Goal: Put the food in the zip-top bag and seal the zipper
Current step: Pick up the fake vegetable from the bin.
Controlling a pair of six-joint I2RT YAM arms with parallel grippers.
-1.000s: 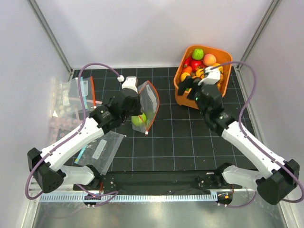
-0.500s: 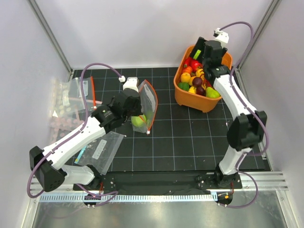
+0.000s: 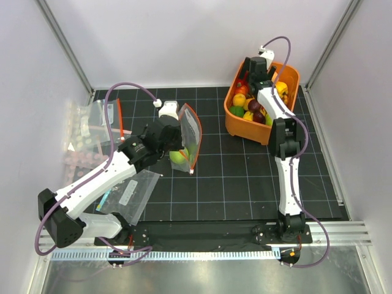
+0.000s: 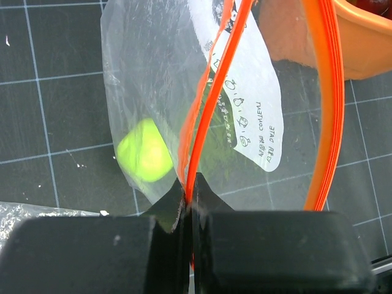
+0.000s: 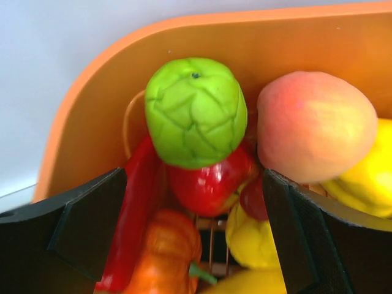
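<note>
The zip-top bag (image 3: 191, 136) stands open on the black mat, held up by my left gripper (image 3: 176, 139), which is shut on its orange-red zipper (image 4: 211, 116). A green fruit (image 4: 144, 150) lies inside the bag, beside the white label (image 4: 254, 116). The rest of the food fills an orange basket (image 3: 285, 92). My right gripper (image 3: 250, 72) hangs open over the basket's far left corner. Between its fingers (image 5: 92, 226) I see a lumpy green fruit (image 5: 196, 113), a red apple (image 5: 208, 180) and an orange vegetable (image 5: 165, 251). It touches none of them.
Another clear bag with a teal edge (image 3: 127, 193) lies flat near the left arm. A pile of clear bags (image 3: 92, 125) sits at the left wall. The basket's wall (image 5: 122, 73) rises close behind the right fingers. White walls enclose the mat.
The right arm has straightened and swung from the basket's near side to above its far left corner, gripper open. The left gripper and the bag have stayed put.
</note>
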